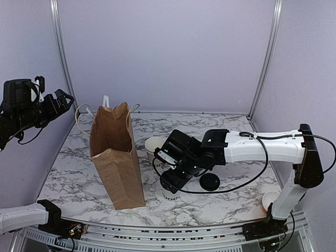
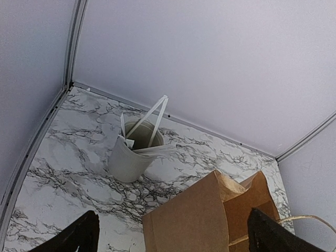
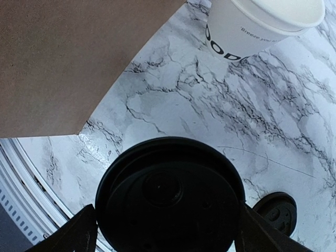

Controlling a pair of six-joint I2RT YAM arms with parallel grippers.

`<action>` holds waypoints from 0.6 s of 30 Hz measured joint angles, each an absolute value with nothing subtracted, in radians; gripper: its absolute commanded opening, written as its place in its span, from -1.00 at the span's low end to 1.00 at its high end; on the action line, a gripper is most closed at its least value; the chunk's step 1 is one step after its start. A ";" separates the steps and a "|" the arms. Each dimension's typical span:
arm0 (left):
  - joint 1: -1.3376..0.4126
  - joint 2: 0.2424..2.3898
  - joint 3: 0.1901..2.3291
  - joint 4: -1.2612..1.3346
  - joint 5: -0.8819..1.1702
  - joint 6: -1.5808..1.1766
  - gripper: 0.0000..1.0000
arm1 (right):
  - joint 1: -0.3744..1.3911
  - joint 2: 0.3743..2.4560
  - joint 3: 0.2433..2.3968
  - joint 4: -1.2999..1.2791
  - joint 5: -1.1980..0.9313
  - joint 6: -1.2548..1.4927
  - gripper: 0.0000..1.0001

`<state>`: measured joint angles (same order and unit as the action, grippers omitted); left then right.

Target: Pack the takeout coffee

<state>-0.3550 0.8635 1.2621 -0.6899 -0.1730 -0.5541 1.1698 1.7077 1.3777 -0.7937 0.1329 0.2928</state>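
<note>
The takeout coffee [image 3: 170, 194] stands on the marble table, its round black lid filling the lower middle of the right wrist view. My right gripper [image 3: 167, 231] is open, one finger on each side of the lid and close to its rim. From above, this gripper [image 1: 172, 185] hangs over the cup, of which only the white base [image 1: 168, 197] shows. The brown paper bag [image 1: 116, 157] stands upright and open just to the cup's left. My left gripper [image 1: 52, 104] is raised high at the far left, open and empty, looking down on the bag's mouth [image 2: 231, 205].
A lidless white cup with black lettering [image 3: 262, 26] stands behind the gripper, seen from above as [image 1: 154, 147]. A loose black lid [image 1: 210, 182] lies to the right. A white holder with stirrers [image 2: 134, 157] sits behind the bag. Another cup [image 1: 270, 199] is near the right arm's base.
</note>
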 measured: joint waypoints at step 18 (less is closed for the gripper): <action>-0.355 0.863 1.265 -0.690 -0.173 -0.556 0.98 | 1.180 1.730 1.412 -0.821 0.176 0.310 0.73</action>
